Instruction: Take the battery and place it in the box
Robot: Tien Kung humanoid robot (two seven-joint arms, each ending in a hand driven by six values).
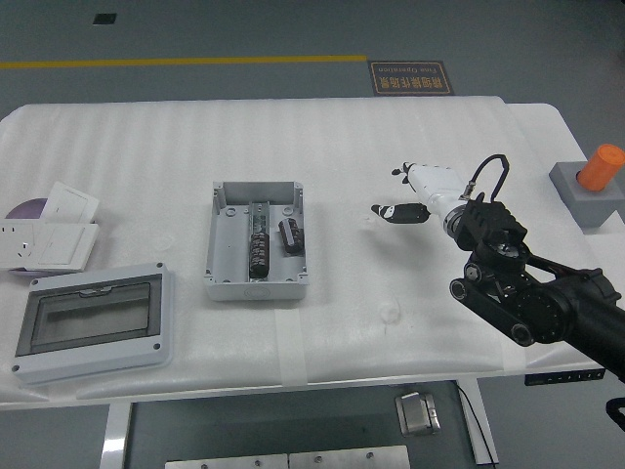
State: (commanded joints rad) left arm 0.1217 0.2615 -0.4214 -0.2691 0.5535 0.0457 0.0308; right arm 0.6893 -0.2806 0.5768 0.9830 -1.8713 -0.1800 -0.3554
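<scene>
An open grey box (256,242) lies left of the table's middle, with a row of dark terminals down its centre. A small dark battery (289,235) lies inside it, to the right of that row. My right hand (410,194), white with black fingertips, hovers well to the right of the box over bare table. Its fingers (398,211) are spread and hold nothing. The black right arm (532,293) runs in from the lower right. My left arm is out of view.
A grey cover with a clear window (90,322) lies at the front left. White socket plates (49,234) and a purple disc (26,208) sit at the left edge. A grey block with an orange cylinder (592,183) stands at the far right.
</scene>
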